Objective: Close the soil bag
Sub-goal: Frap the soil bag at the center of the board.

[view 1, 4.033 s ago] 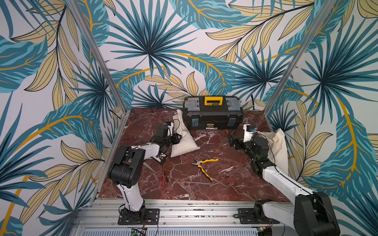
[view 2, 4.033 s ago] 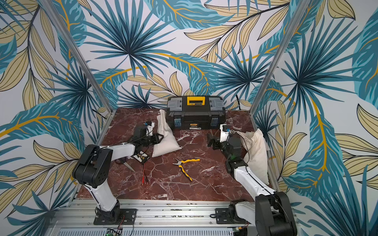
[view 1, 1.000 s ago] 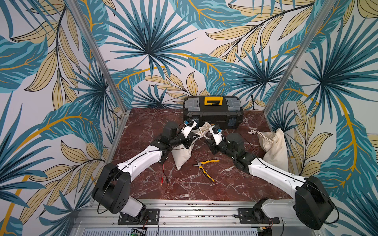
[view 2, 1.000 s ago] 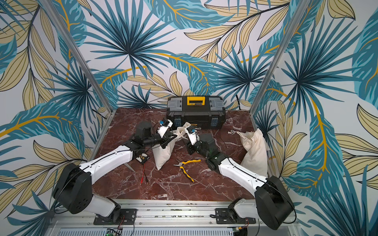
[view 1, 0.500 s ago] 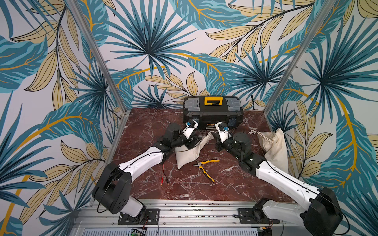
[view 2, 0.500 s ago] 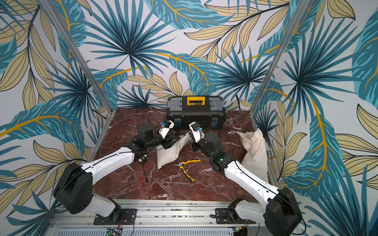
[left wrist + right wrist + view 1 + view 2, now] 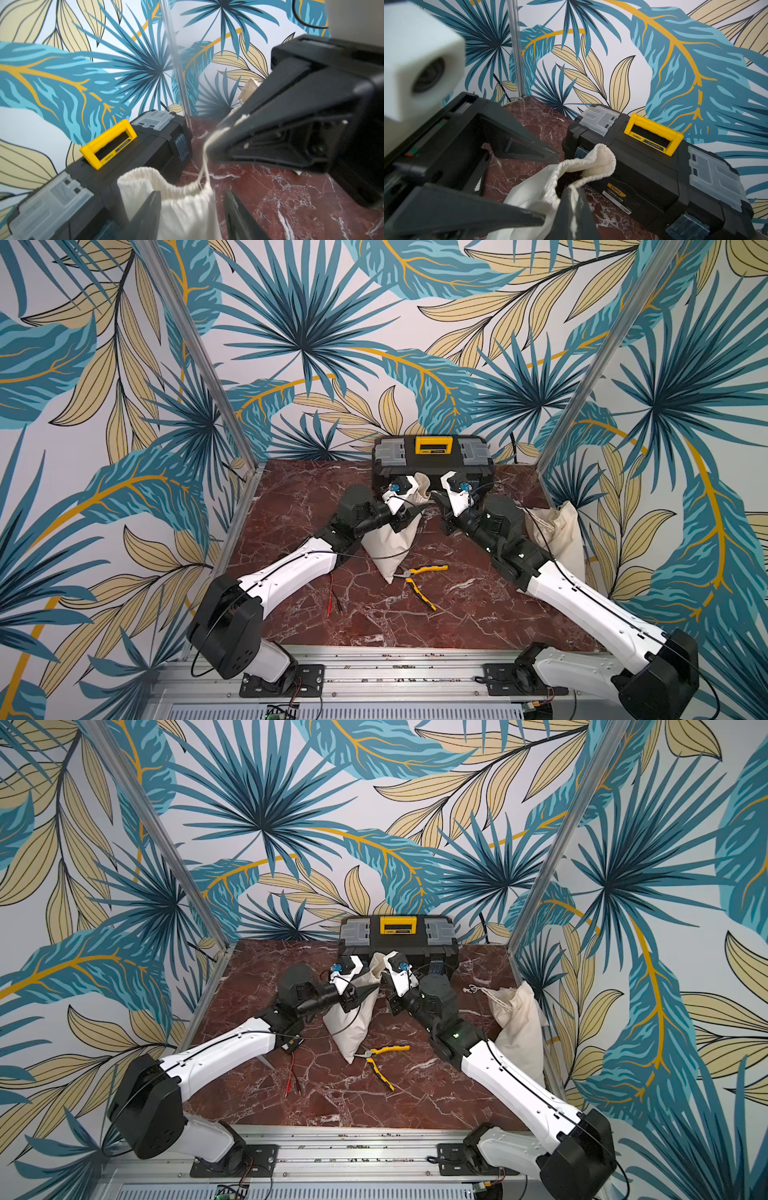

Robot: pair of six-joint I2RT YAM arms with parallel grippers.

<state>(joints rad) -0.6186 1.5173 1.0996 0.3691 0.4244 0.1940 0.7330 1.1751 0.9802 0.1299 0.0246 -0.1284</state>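
Left wrist: left claw [image 7: 192, 192] half open astride soil bag [image 7: 133, 180] — right claw [image 7: 209, 146] clamped on drawstring [image 7: 204, 164].

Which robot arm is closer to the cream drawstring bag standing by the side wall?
Right. The right arm passes right beside that drawstring bag. The left arm reaches in from the opposite side, with the soil bag between it and the drawstring bag.

Your soil bag [image 7: 390, 545] is matt, woven cream cloth. The toolbox [image 7: 432, 464] is matt black plastic with a glossier yellow handle [image 7: 430, 445]. The marble-look tabletop [image 7: 374, 614] shines smooth.
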